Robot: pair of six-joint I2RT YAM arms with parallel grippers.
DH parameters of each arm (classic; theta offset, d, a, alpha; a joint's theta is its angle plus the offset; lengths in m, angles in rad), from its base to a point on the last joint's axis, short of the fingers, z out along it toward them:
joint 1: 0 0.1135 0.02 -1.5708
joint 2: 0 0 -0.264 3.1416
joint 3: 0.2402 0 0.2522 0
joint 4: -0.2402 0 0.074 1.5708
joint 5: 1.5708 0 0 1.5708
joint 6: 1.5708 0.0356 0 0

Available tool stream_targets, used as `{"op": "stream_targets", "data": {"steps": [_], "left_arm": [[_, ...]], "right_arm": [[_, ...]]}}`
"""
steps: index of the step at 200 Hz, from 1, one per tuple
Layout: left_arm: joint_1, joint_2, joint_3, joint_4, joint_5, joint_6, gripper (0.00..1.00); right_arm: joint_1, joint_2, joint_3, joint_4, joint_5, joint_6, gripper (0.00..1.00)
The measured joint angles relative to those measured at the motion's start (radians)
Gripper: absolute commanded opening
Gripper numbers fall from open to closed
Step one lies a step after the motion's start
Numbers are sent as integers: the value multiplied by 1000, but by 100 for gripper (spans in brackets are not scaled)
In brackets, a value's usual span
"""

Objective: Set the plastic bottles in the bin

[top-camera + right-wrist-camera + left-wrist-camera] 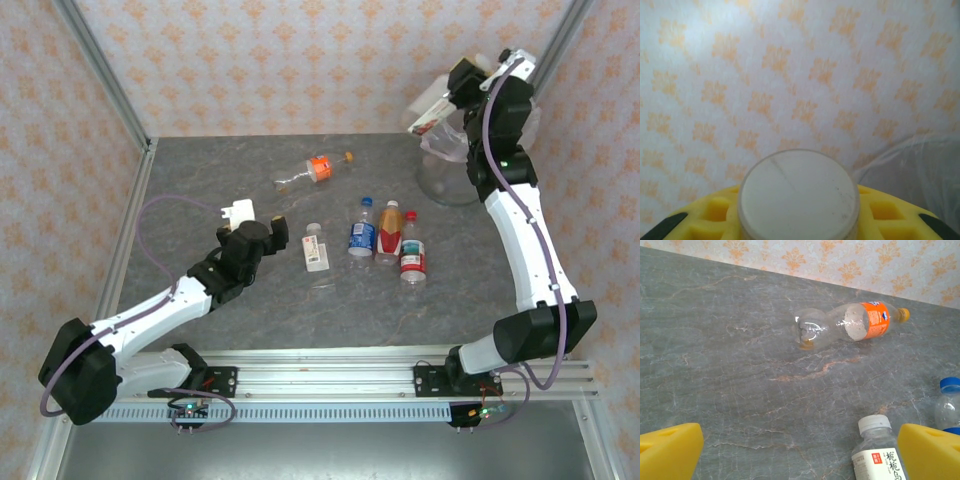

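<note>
Where the grey marbled desk (200, 180) meets the walls (250, 60) papered in an orange motif, metal frame posts (105, 70) rise at the corners. The right arm (520, 240) crosses in front of the bin (440, 180) and hides part of its rim. Nothing stands between the left tool (268, 233) and the bottles on the desk.

The bin is round and greyish, and its crinkly clear liner (920, 170) shows at the right edge of the right wrist view. An orange-labelled bottle (850, 325) lies on its side, clear and empty, with an orange cap. A white-labelled bottle (316, 247) with a white cap sits near the desk's middle. Beside it stand a blue-capped bottle (362, 232), a brown-labelled bottle (390, 230) and a red-capped bottle (412, 260), close together in a row.

The right tool (447, 103) is clamped narrowly on a held bottle (430, 115), white with some red, raised above the bin's near-left rim. Its round white end (799, 192) sits between the yellow pads (710, 215).

The left tool's jaws are spread wide and hold nothing. The white-labelled bottle lies just beside its right finger (932, 452), and the orange-labelled bottle lies well ahead of it.
</note>
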Motion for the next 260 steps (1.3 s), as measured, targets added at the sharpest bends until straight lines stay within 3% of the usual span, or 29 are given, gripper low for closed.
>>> {"op": "stream_targets", "data": {"steps": [79, 141, 177, 220, 260], "left_arm": [[0, 53, 8, -14, 23, -20, 100], [0, 69, 16, -17, 45, -26, 100], [0, 69, 16, -20, 45, -31, 100], [0, 69, 16, -32, 45, -32, 100], [0, 69, 16, -40, 45, -33, 100]], "right_arm": [[-6, 16, 6, 224, 251, -265, 0], [-27, 187, 72, 248, 389, -453, 0], [-28, 259, 92, 231, 440, -500, 10], [-47, 378, 223, 107, 508, -483, 13], [-83, 558, 509, -179, 543, -390, 12]]}}
